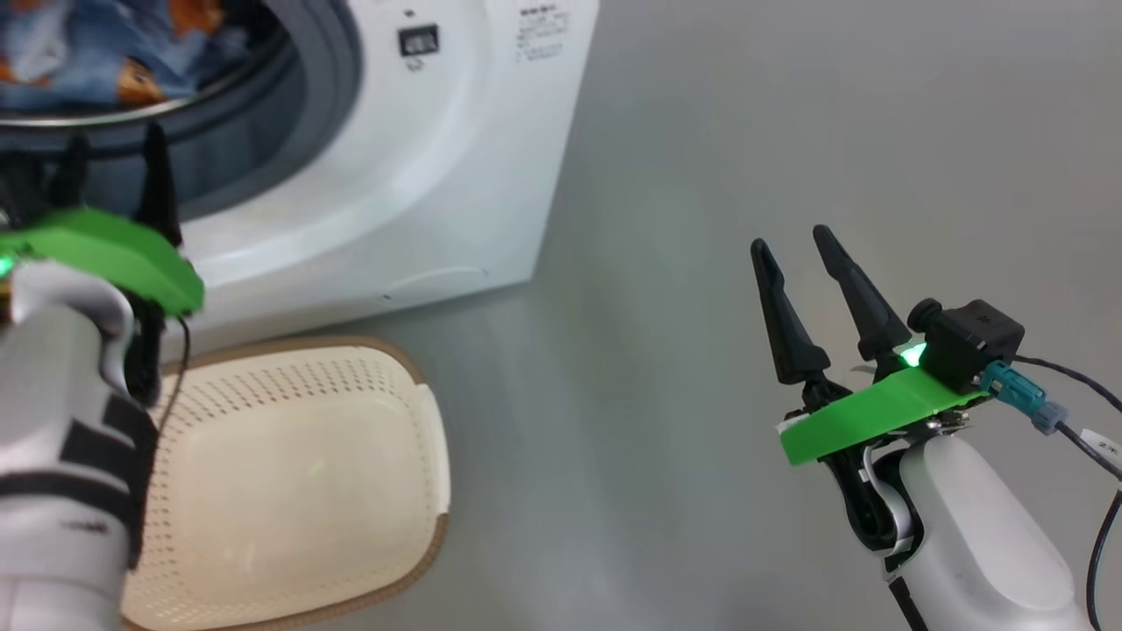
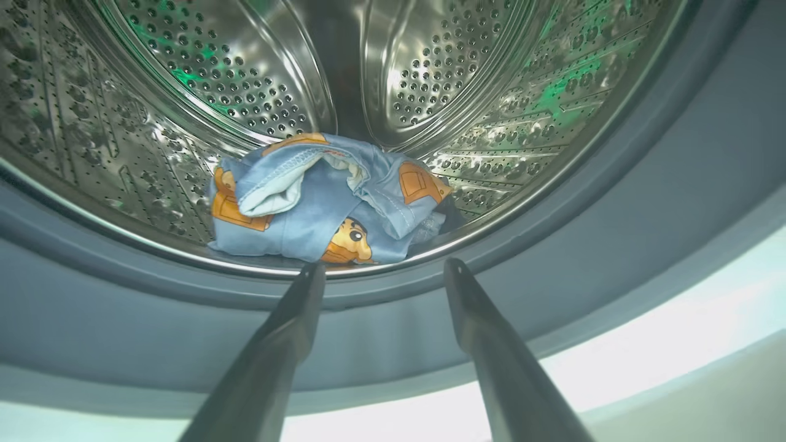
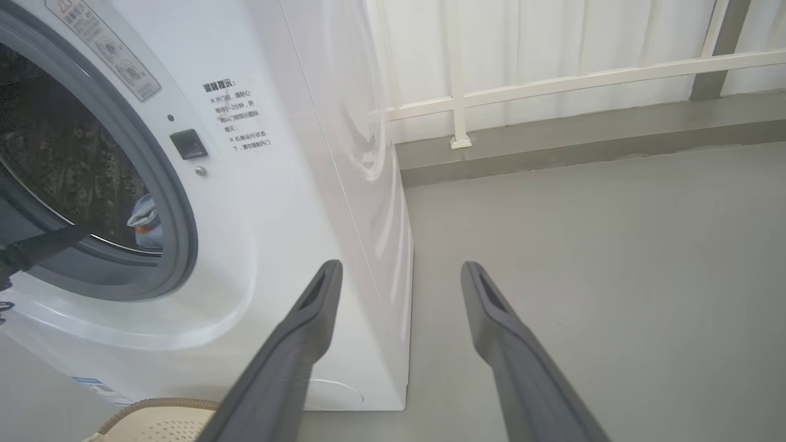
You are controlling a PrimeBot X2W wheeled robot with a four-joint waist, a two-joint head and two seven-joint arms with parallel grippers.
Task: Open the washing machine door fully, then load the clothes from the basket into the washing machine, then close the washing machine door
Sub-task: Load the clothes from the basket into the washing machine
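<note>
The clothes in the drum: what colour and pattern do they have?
The clothes are light blue with orange-brown cartoon faces; the left wrist view shows it best.

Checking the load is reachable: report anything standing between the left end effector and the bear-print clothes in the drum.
Nothing visible. The open left end effector points straight at the light-blue bear-print clothes lying at the front edge of the steel perforated drum.

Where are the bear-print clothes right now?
In the left wrist view the clothes lie bunched on the bottom of the steel drum, near its front edge, just beyond the open left gripper.
</note>
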